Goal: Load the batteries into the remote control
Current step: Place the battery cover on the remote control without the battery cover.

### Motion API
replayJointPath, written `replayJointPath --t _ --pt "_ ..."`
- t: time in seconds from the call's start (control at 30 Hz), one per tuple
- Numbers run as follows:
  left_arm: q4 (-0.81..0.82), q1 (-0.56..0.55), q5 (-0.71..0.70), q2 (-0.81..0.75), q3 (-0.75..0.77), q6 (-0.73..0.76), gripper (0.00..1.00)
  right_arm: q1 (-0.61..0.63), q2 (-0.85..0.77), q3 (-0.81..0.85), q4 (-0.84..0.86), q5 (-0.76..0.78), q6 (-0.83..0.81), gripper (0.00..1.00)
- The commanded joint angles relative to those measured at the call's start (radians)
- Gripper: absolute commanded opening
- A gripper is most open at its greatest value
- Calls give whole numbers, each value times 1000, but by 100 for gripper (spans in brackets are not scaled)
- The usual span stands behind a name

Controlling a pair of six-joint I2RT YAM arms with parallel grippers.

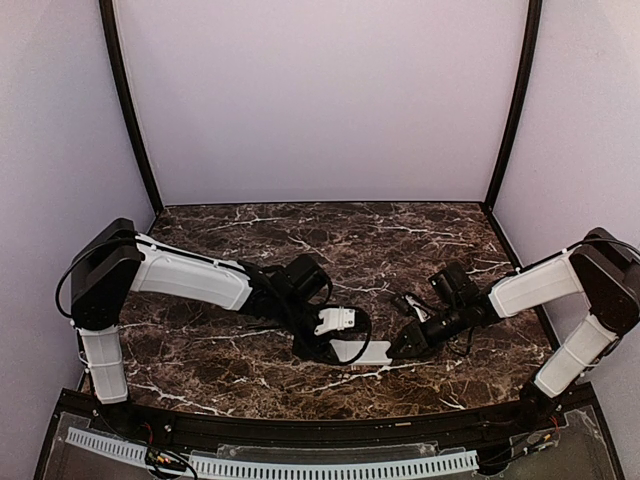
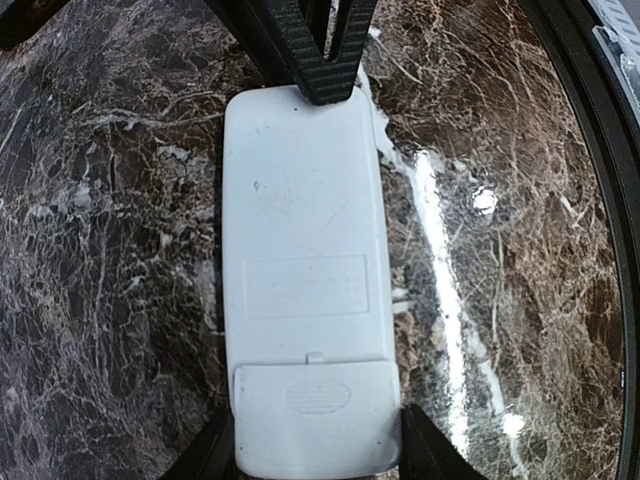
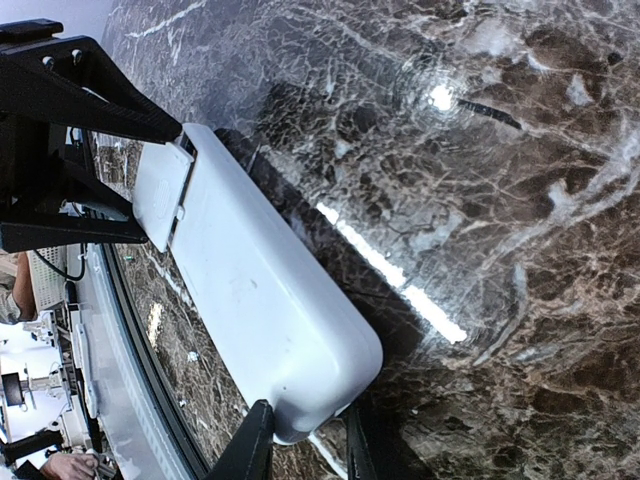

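You find the white rectangular plastic remote control (image 2: 305, 260) lying back-up on the dark veined marble table (image 2: 100, 250), where the left wrist view shows the left gripper (image 2: 315, 455) clamped across its ribbed cover (image 2: 315, 415) end and the right wrist view shows the right gripper (image 3: 305, 440) pinching the opposite end, contacts the overhead view leaves unclear.

The remote control (image 2: 305, 250) is small, white and long, with round corners. It is turned over, so its plain back faces up and no buttons show. A faint box shape is pressed into the middle of the back. At one end a little lid (image 2: 315, 415) with a ridged oval sits slightly open. The remote is near the front edge of the dark stone table (image 1: 250, 230).
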Motion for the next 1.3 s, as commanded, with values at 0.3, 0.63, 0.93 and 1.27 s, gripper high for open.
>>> replayJointPath --t 0.3,0.63,0.93,1.27 --pt "-66 16 -35 -46 -19 -3 41 -3 15 -22 -5 8 -3 25" --pt "-67 17 -7 -52 -25 3 41 -3 18 -17 -4 6 -5 25" --pt "-42 18 55 -51 -6 -13 42 -3 23 -14 -3 4 -3 25" --pt "-34 17 40 -23 -1 -25 43 -3 26 -12 -2 1 -3 25"
